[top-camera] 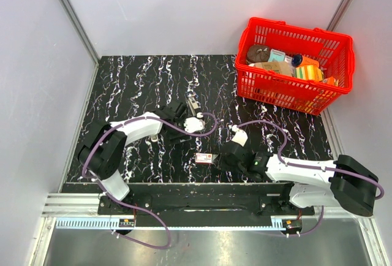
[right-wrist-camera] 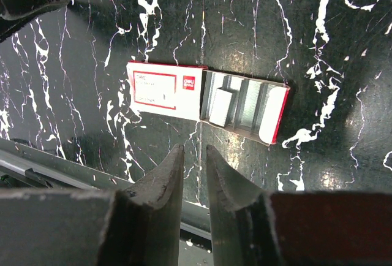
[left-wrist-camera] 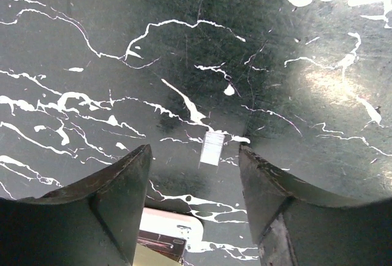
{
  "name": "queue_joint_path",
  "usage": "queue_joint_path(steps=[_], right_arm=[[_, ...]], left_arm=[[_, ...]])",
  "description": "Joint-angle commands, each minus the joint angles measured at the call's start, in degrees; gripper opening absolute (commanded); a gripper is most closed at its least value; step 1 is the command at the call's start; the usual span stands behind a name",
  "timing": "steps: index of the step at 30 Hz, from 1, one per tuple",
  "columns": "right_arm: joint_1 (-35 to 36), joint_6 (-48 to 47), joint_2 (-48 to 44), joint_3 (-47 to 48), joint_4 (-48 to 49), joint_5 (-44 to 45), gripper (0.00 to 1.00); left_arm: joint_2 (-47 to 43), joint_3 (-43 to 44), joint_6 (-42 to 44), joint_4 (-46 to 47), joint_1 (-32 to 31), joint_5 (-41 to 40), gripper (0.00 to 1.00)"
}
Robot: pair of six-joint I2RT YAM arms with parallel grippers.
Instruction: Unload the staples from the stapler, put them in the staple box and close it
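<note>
In the left wrist view a short pale silver strip of staples (left-wrist-camera: 212,148) lies flat on the black marble table, just past my open, empty left gripper (left-wrist-camera: 195,148). In the top view this gripper (top-camera: 182,114) sits mid-table. A small dark-and-silver thing, seemingly the stapler (top-camera: 193,102), lies just beyond it. A white and dark object (left-wrist-camera: 168,232) shows partly under the left jaws; I cannot tell what it is. My right gripper (right-wrist-camera: 195,148) is empty, its jaws almost together, and sits near the front edge (top-camera: 225,154).
A red-and-white staple box (right-wrist-camera: 165,89) lies slid open just ahead of the right gripper, with several staple strips in its tray (right-wrist-camera: 245,108); it also shows in the top view (top-camera: 204,158). A red basket (top-camera: 335,64) full of items stands at the back right.
</note>
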Motion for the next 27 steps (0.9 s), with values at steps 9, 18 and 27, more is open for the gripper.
queue_joint_path(steps=[9,18,27], right_arm=[[0.60,-0.04,-1.07,-0.38,2.76,1.86,0.26],[0.60,-0.75,-1.51,-0.55,3.02,1.51,0.25],[0.60,-0.40,-3.53,-1.70,3.11,1.77,0.24]], left_arm=[[4.67,2.15,0.18,-1.80,0.25,1.70,0.41],[2.92,2.15,-2.72,-3.12,0.25,0.73,0.22],[-3.41,5.40,-9.05,-8.03,0.25,8.19,0.17]])
